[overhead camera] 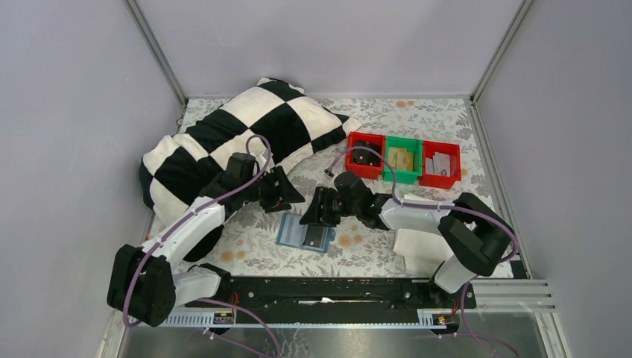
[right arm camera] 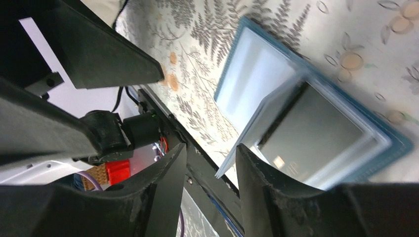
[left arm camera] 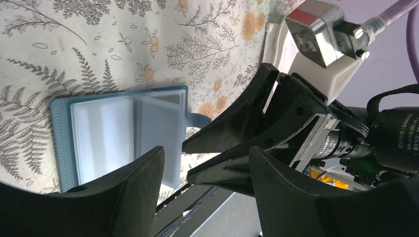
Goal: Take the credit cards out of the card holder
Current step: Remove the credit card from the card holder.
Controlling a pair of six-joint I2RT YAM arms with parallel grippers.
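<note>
A fern-and-flower printed cloth point(overhead camera: 417, 119) covers the table, and a black-and-white checked pillow point(overhead camera: 246, 134) lies over its far left part. The left arm point(overhead camera: 186, 224) reaches up past the pillow's near edge; the right arm point(overhead camera: 417, 212) stretches leftward above a white folded sheet point(overhead camera: 417, 250). At the far right three small bins stand in a row, touching: a red one point(overhead camera: 350, 153), a green one point(overhead camera: 403, 179) and another red one point(overhead camera: 440, 183). The card holder point(overhead camera: 292, 231) lies open and flat on the cloth between the two grippers, near the front edge, its teal frame around clear sleeves. The left gripper point(overhead camera: 287, 198) hangs just beyond its far edge, fingers spread wide with nothing between them. The right gripper point(right arm camera: 211, 146) sits over the holder's right half, fingers narrowly parted beside the free corner of a lifted clear sleeve point(right arm camera: 257, 123); whether they touch it cannot be told. A grey card point(right arm camera: 311, 133) shows in the pocket beneath
</note>
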